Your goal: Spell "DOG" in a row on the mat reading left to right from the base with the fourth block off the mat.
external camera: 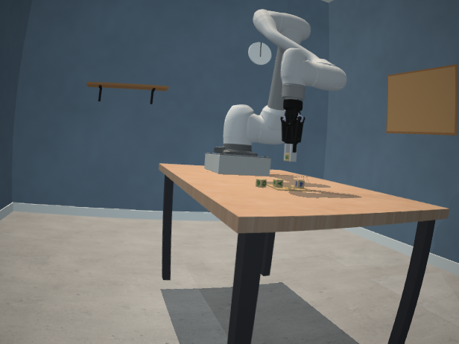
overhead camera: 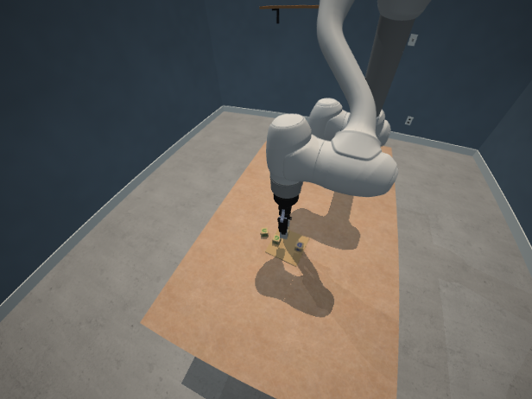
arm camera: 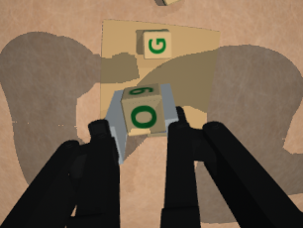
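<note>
My gripper [overhead camera: 283, 235] [external camera: 290, 153] [arm camera: 144, 102] is shut on the O block [external camera: 287, 157] [arm camera: 144, 117], held above the mat [overhead camera: 273, 250] [arm camera: 115, 40] with its O facing up in the wrist view. The G block [overhead camera: 276, 238] [external camera: 278, 183] [arm camera: 157, 45] lies on the mat near one edge, G up. A block with a blue letter [overhead camera: 299, 245] [external camera: 299, 184] lies on the mat on the other side; it is hidden in the wrist view. A block with a green letter [overhead camera: 264, 231] [external camera: 261, 183] [arm camera: 169, 2] lies off the mat, beyond the G block; its top letter is too small to read.
The blocks and mat lie on the wooden table [overhead camera: 216, 302] [external camera: 223, 193]. The robot's grey base box [external camera: 242, 165] stands at the back of the table. Arm shadows fall across the mat and the table.
</note>
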You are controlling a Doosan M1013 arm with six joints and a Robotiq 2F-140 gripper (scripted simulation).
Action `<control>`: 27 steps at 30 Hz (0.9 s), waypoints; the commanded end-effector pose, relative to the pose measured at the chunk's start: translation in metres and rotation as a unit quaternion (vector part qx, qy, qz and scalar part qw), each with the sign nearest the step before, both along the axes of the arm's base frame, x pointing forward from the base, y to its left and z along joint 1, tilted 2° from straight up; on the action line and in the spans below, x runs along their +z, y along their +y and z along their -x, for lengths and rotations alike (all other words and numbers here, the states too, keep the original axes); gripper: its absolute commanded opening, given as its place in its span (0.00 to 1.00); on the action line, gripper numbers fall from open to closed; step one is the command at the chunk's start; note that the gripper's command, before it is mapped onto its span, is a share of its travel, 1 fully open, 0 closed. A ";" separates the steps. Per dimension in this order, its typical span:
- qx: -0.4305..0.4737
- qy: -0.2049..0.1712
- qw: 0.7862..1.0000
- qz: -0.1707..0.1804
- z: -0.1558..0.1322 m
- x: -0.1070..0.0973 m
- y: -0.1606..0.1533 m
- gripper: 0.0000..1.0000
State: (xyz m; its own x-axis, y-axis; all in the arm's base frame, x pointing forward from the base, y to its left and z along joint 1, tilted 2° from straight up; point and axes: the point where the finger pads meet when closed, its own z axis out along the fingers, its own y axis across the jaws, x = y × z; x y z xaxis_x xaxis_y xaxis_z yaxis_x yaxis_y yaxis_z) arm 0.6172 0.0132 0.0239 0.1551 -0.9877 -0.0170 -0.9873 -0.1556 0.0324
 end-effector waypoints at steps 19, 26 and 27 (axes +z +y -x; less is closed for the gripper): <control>-0.056 0.000 0.998 0.008 0.015 -0.001 0.011 0.16; -0.056 0.000 0.998 0.008 0.015 -0.010 0.012 0.16; -0.056 0.000 0.998 0.008 0.015 -0.014 0.012 0.16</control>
